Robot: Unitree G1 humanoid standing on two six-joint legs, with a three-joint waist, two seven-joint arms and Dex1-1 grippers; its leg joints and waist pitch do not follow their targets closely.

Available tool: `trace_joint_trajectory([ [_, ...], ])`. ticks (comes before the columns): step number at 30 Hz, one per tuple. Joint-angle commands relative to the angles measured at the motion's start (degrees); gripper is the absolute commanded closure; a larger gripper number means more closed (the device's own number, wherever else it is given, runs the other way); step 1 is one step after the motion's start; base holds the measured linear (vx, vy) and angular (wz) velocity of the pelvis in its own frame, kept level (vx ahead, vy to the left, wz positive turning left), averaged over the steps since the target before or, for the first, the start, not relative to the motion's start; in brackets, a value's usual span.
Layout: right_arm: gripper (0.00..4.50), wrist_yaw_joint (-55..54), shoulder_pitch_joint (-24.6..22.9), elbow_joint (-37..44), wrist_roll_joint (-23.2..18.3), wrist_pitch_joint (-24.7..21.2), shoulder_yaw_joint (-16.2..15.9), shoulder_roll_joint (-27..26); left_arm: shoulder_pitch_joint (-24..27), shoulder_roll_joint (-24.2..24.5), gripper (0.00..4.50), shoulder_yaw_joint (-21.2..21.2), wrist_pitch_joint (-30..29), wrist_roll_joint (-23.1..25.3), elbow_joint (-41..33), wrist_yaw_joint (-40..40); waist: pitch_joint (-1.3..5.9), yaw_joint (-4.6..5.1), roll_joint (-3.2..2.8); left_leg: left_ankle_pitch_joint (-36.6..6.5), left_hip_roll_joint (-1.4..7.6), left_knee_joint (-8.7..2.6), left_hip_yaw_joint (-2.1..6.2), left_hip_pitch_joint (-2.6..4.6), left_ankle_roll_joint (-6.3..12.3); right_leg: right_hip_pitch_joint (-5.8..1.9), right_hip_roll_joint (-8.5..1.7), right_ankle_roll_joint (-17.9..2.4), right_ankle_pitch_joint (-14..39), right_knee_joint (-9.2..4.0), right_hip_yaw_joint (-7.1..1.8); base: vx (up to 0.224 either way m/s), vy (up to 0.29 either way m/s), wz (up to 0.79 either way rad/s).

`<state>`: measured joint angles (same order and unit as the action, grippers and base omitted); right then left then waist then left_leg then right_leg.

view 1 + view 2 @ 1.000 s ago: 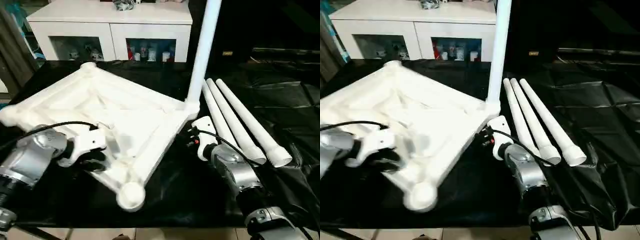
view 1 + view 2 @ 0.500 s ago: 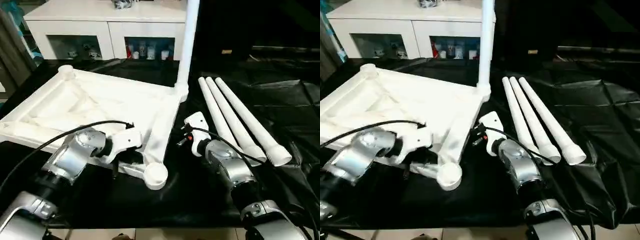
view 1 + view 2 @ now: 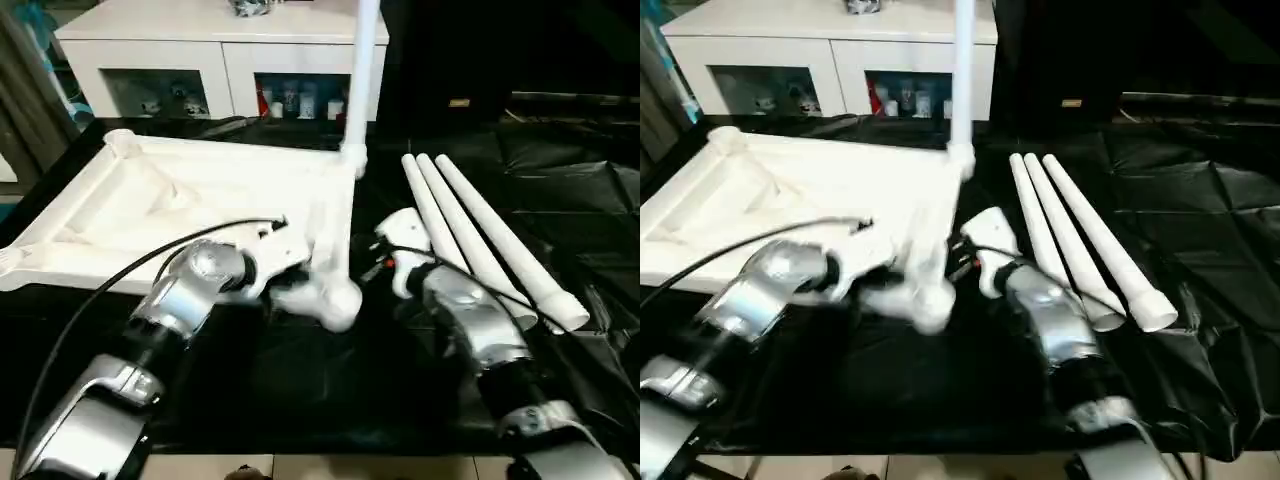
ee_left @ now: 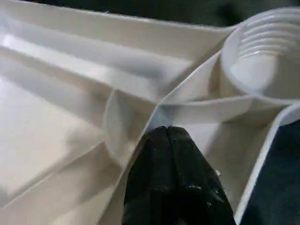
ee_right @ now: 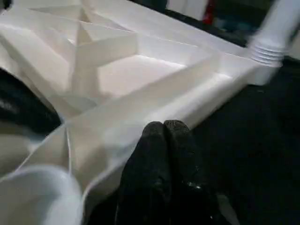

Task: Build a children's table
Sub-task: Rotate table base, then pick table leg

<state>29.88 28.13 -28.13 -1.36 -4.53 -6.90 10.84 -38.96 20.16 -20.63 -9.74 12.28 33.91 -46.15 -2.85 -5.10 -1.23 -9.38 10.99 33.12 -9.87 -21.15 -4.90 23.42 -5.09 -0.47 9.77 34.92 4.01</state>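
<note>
The children's table top (image 3: 180, 200) lies underside up on the black-covered table, white and ribbed. One leg (image 3: 362, 70) stands upright in its far right corner socket. Three loose legs (image 3: 480, 240) lie side by side to the right. My left gripper (image 4: 164, 131) is shut, its tips against a rib just inside the empty near right corner socket (image 4: 262, 61). My right gripper (image 5: 164, 125) is shut too, its tips against the top's outer right edge, close to that same corner (image 3: 338, 300).
A white cabinet with glass doors (image 3: 200, 40) stands behind the table. Crumpled black sheeting (image 3: 580, 200) covers the right side beyond the loose legs. A black cable (image 3: 120, 280) loops over my left forearm.
The table top has swung round from a diamond to square-on, and its near corner has moved right towards my right gripper. Both grippers have closed, and my left arm has reached right.
</note>
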Motion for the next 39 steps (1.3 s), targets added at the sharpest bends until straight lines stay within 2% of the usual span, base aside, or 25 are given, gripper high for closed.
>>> trace_joint_trajectory([
  [1, 4.5, -1.1, -0.7, 3.2, 0.6, -1.2, 1.1, 0.5, -0.8, -0.5, 4.45, 0.6, 0.4, 1.3, 1.4, 3.1, 3.97, -0.18, -0.36, -14.9, 1.31, -3.68, 0.5, 0.43, 1.23, -3.3, -2.45, -10.4, 10.7, -4.24, -2.32, 0.0, 0.0, 0.0],
  [2, 4.5, -3.8, -1.5, 5.6, 1.0, -2.4, 2.1, 0.8, -1.0, -0.5, 4.45, 0.2, 1.1, 1.7, 1.8, 3.7, 4.04, -0.05, -0.58, -14.1, 1.25, -3.69, 0.58, 0.18, 1.41, -3.47, -2.52, -10.5, 9.9, -4.23, -2.28, 0.0, 0.0, 0.0],
  [3, 4.5, -4.8, -1.7, 6.6, 0.9, -3.3, 2.8, 0.8, -1.0, -0.6, 4.45, 0.6, 1.3, 1.3, 1.5, 3.7, 4.17, -0.1, -0.49, -14.0, 1.25, -3.6, 0.53, 0.26, 1.45, -3.45, -2.54, -10.6, 9.5, -4.16, -2.29, 0.0, 0.0, 0.0],
  [4, 4.5, -6.7, -2.0, 8.1, 1.4, -4.7, 3.6, 0.9, -0.7, -0.7, 4.45, 1.0, 1.2, 0.4, 0.3, 3.0, 4.06, -0.01, -0.67, -14.1, 1.29, -3.71, 0.57, 0.34, 1.3, -3.37, -2.5, -10.8, 9.8, -4.23, -2.3, 0.0, 0.0, 0.0],
  [6, 4.5, -10.4, -2.3, 10.9, 3.0, -8.3, 4.7, 1.0, -0.3, -0.9, 4.45, 1.9, 0.2, -1.3, -2.4, 1.5, 3.99, -0.03, -0.57, -14.4, 1.23, -3.69, 0.5, 0.42, 1.05, -3.31, -2.48, -11.0, 10.6, -4.2, -2.3, 0.0, 0.0, 0.0],
  [7, 4.5, -11.9, -2.0, 12.3, 3.0, -11.6, 5.7, 1.1, 0.1, -0.8, 4.45, 2.5, -0.2, -2.3, -4.5, 0.6, 3.93, -0.07, -1.0, -14.9, 1.32, -3.75, 0.56, 0.51, 0.77, -3.23, -2.55, -11.1, 11.5, -4.24, -2.33, 0.0, 0.0, 0.0],
  [8, 4.5, -11.0, -1.4, 12.9, 0.9, -14.1, 6.9, 1.3, 0.4, -0.9, 4.45, 3.5, -1.1, -3.5, -6.7, 0.1, 3.93, -0.02, -0.79, -15.3, 1.32, -3.77, 0.51, 0.55, 0.76, -3.24, -2.55, -11.3, 11.8, -4.31, -2.34, 0.0, 0.0, 0.0],
  [10, 4.5, -7.8, -0.7, 13.3, -3.3, -16.4, 8.2, 1.8, 0.5, -1.1, 4.45, 4.8, -3.1, -4.8, -8.8, 0.3, 3.85, 0.03, -0.92, -16.6, 1.37, -3.71, 0.49, 0.59, 1.02, -3.25, -2.61, -11.6, 12.4, -4.36, -2.3, 0.0, 0.0, 0.0],
  [11, 4.33, -9.6, 0.3, 13.0, -4.2, -18.6, 9.9, 1.9, 0.4, -0.5, 4.48, 5.7, -4.5, -5.8, -10.7, -0.4, 3.74, 0.1, -1.03, -17.0, 1.35, -3.74, 0.51, 0.57, 1.05, -3.18, -2.55, -11.3, 13.2, -4.46, -2.26, 0.0, 0.0, 0.0],
  [13, 4.15, -11.9, 1.1, 12.9, -4.1, -20.7, 11.1, 2.0, 0.4, 0.2, 4.5, 6.3, -5.2, -6.6, -12.4, -1.0, 3.8, 0.1, -0.93, -16.2, 1.27, -3.74, 0.5, 0.59, 0.7, -3.14, -2.51, -11.1, 13.9, -4.45, -2.26, 0.0, 0.0, 0.0],
  [14, 4.15, -12.4, 1.7, 12.8, -3.8, -23.6, 11.3, 2.5, 0.5, 1.2, 4.29, 7.2, -7.8, -7.9, -14.4, -2.6, 3.79, 0.15, -0.94, -15.5, 1.15, -3.67, 0.45, 0.51, 0.6, -3.18, -2.47, -11.1, 13.9, -4.35, -2.25, 0.0, 0.0, 0.0],
  [15, 4.15, -12.4, 1.8, 12.8, -3.7, -24.3, 11.3, 2.5, 0.6, 1.4, 4.29, 7.3, -8.6, -8.2, -14.9, -3.1, 3.78, 0.17, -0.8, -15.0, 1.16, -3.65, 0.4, 0.5, 0.59, -3.21, -2.49, -11.0, 13.7, -4.35, -2.27, 0.0, 0.0, 0.0],
  [16, 3.93, -12.6, 2.2, 12.6, -3.5, -26.4, 11.5, 2.7, 0.9, 2.2, 4.07, 7.6, -11.0, -9.0, -17.0, -4.4, 3.8, 0.09, -0.78, -13.9, 1.12, -3.61, 0.42, 0.4, 0.61, -3.31, -2.56, -11.0, 13.5, -4.12, -2.3, 0.0, 0.0, 0.0],
  [17, 3.79, -13.3, 2.6, 12.2, -2.5, -29.6, 11.5, 3.0, 1.8, 3.1, 4.07, 8.1, -14.7, -10.7, -20.7, -6.3, 3.8, 0.11, -0.76, -13.1, 1.13, -3.52, 0.33, 0.41, 0.74, -3.21, -2.53, -11.0, 13.2, -4.16, -2.33, 0.0, 0.0, 0.0],
  [19, 3.73, -13.7, 2.7, 12.1, -1.7, -31.0, 11.3, 3.3, 2.3, 3.4, 4.05, 8.4, -16.4, -11.7, -22.7, -7.0, 3.8, 0.09, -0.7, -11.8, 1.17, -3.52, 0.32, 0.31, 0.73, -3.21, -2.54, -11.2, 12.6, -3.98, -2.33, 0.0, 0.0, 0.0],
  [20, 3.63, -13.8, 2.9, 12.0, -1.6, -33.0, 11.3, 3.4, 3.0, 3.6, 3.83, 8.7, -18.3, -12.9, -25.2, -7.6, 3.73, 0.14, -0.54, -12.0, 1.18, -3.5, 0.24, 0.32, 0.78, -3.09, -2.49, -11.4, 12.6, -4.09, -2.33, 0.0, 0.0, 0.0],
  [22, 3.36, -13.7, 3.1, 11.7, -1.4, -33.8, 10.9, 3.7, 3.5, 3.5, 3.66, 8.8, -19.2, -13.6, -26.6, -7.8, 3.75, 0.06, -0.74, -12.3, 1.17, -3.51, 0.26, 0.39, 0.76, -3.05, -2.46, -11.3, 12.8, -4.07, -2.32, 0.0, 0.0, 0.0],
  [24, 3.26, -14.7, 4.3, 10.2, -1.4, -38.0, 9.6, 4.2, 5.9, 3.9, 3.61, 8.7, -23.1, -15.9, -32.1, -8.5, 3.76, 0.13, -0.5, -12.4, 1.21, -3.52, 0.28, 0.39, 0.58, -3.12, -2.47, -11.2, 12.8, -3.96, -2.33, 0.0, 0.0, 0.0],
  [25, 3.17, -14.9, 4.5, 10.1, -1.4, -38.4, 9.6, 4.1, 6.2, 4.0, 3.51, 8.6, -23.6, -16.1, -32.8, -8.5, 3.66, 0.22, -0.57, -12.2, 1.29, -3.66, 0.32, 0.27, 0.47, -3.15, -2.49, -11.4, 12.6, -3.92, -2.33, 0.0, 0.0, 0.0],
  [26, 3.05, -15.3, 4.7, 10.0, -1.4, -39.1, 9.6, 3.9, 6.7, 4.2, 3.37, 8.4, -23.9, -16.1, -33.5, -8.6, 3.63, 0.12, -0.32, -12.6, 1.26, -3.56, 0.14, 0.46, 0.4, -2.92, -2.43, -11.1, 13.4, -4.11, -2.4, 0.0, 0.0, 0.0],
  [28, 2.87, -15.7, 5.1, 9.4, -1.0, -40.0, 9.5, 3.8, 7.4, 4.5, 3.24, 8.0, -25.1, -16.2, -34.9, -8.8, 3.6, 0.09, -0.48, -13.0, 1.08, -3.55, 0.13, 0.47, 0.22, -2.9, -2.45, -10.2, 15.2, -4.28, -2.39, 0.0, 0.0, 0.0],
  [29, 2.84, -16.3, 5.5, 8.9, -0.3, -40.3, 9.2, 3.8, 7.8, 4.6, 3.21, 7.8, -25.9, -16.3, -35.8, -8.9, 3.53, 0.18, -0.01, -13.2, 1.07, -3.62, 0.11, 0.43, 0.22, -2.91, -2.4, -9.7, 16.0, -4.45, -2.38, 0.0, 0.0, 0.0],
  [30, 2.84, -16.3, 5.5, 8.9, -0.3, -40.3, 9.2, 3.8, 7.8, 4.6, 3.21, 7.8, -25.9, -16.3, -35.8, -8.9, 3.49, 0.06, -0.15, -13.3, 1.12, -3.65, 0.19, 0.44, 0.04, -2.91, -2.5, -9.5, 16.7, -4.37, -2.39, 0.0, 0.0, 0.0],
  [33, 2.44, -17.6, 5.9, 9.1, 0.3, -40.4, 9.6, 3.5, 8.6, 4.8, 2.81, 7.6, -27.6, -16.8, -37.9, -8.9, 3.46, 0.05, -0.27, -13.4, 1.09, -3.68, 0.19, 0.51, -0.35, -2.77, -2.46, -8.5, 17.8, -4.51, -2.41, 0.0, 0.0, 0.0],
  [39, 1.97, -18.9, 6.7, 10.3, 0.3, -43.2, 9.8, 3.9, 9.1, 5.9, 2.32, 6.8, -29.6, -17.7, -40.1, -8.9, 3.64, 0.04, -0.35, -11.8, 1.0, -3.57, 0.19, 0.38, -0.35, -2.89, -2.26, -8.7, 14.6, -4.11, -2.44, 0.0, 0.0, 0.0],
])
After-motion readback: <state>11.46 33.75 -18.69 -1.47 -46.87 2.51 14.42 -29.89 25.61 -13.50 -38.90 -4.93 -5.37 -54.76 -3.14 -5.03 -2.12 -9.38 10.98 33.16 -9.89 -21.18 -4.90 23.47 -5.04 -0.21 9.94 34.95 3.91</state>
